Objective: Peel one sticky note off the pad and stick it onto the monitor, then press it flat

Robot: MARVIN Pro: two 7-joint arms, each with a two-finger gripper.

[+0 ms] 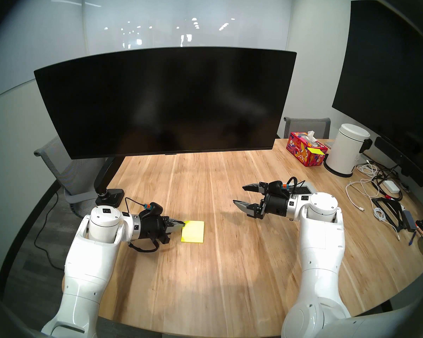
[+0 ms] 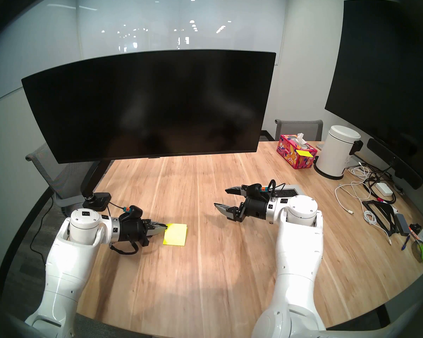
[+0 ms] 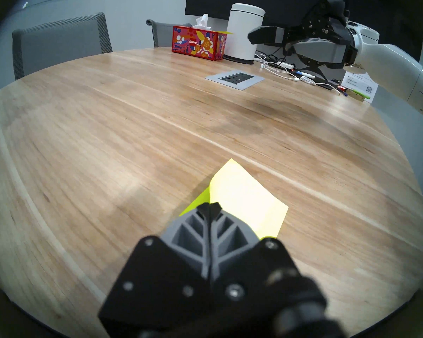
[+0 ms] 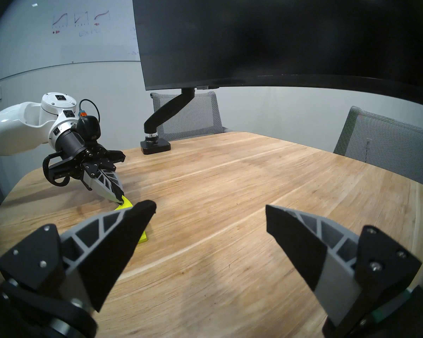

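Note:
The yellow pad (image 1: 193, 232) lies flat on the wooden table in front of my left arm. My left gripper (image 1: 183, 224) is shut on the far-left corner of the top sticky note (image 3: 249, 203). In the left wrist view that corner curls up off the pad (image 3: 195, 203) between the closed tips of the left gripper (image 3: 210, 205). The rest of the sheet still lies on the stack. The wide curved black monitor (image 1: 166, 105) hangs on its arm stand behind, dark and bare. My right gripper (image 1: 239, 194) hovers open and empty above the table, well to the right of the pad.
The monitor's stand base (image 1: 110, 196) is clamped just behind my left wrist. At the back right stand a red tissue box (image 1: 307, 152) with a yellow note on it, a white bin (image 1: 347, 152) and loose cables (image 1: 366, 183). An outlet plate (image 3: 235, 79) is set into the table.

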